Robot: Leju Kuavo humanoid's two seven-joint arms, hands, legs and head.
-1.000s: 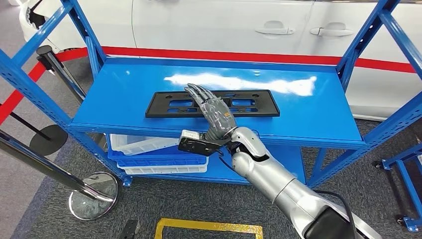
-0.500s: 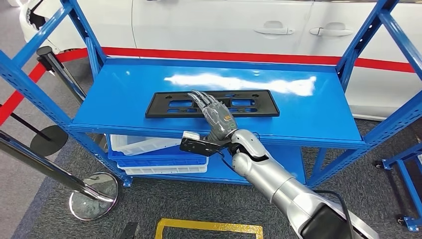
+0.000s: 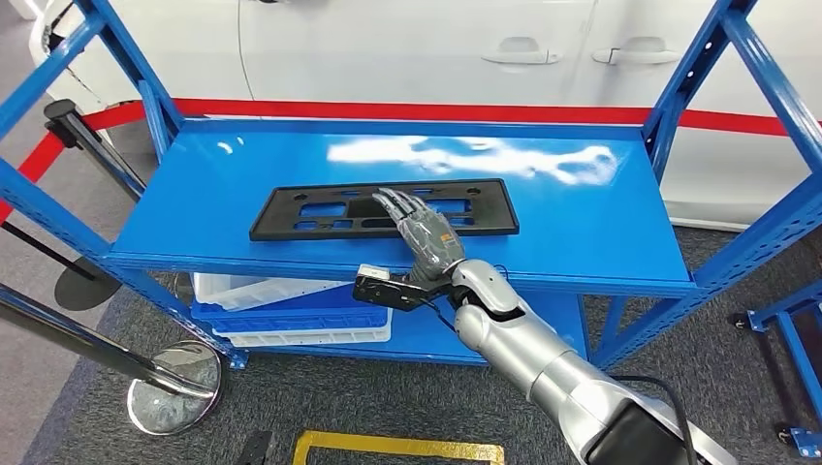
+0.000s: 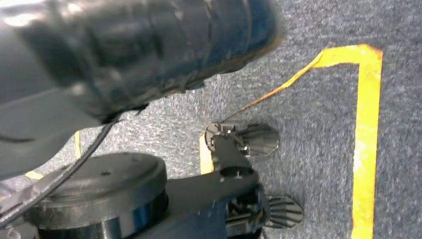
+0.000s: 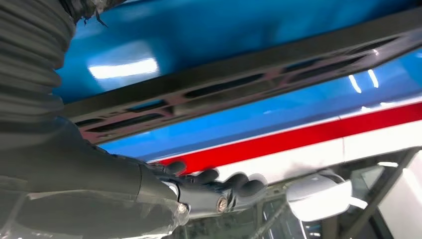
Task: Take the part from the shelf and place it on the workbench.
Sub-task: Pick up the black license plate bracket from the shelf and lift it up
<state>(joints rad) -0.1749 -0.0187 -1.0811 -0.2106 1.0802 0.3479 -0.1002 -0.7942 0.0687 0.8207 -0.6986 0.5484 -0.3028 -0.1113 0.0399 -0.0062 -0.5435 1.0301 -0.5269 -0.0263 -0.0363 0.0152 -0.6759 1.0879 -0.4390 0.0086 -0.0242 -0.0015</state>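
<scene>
The flat black plastic part with cut-out slots (image 3: pixel 383 209) lies on the blue metal shelf (image 3: pixel 582 223), not lifted. The right hand (image 3: pixel 419 229) has dropped lower over its near edge, fingers straight and spread, gripping nothing; a grasp looks imminent. The whole view shifted, so the camera moved. Behind: a white car (image 3: pixel 407 48).

- The head view looks forward and down from high up onto the blue shelf (image 3: pixel 407 184), fairly near.
- The right wrist view sits close behind the right hand (image 5: pixel 209 191), skimming the same shelf top and black part (image 5: pixel 239 82).
- The left wrist view faces down at the grey carpet (image 4: pixel 318 89) with yellow tape (image 4: pixel 366 139).
</scene>
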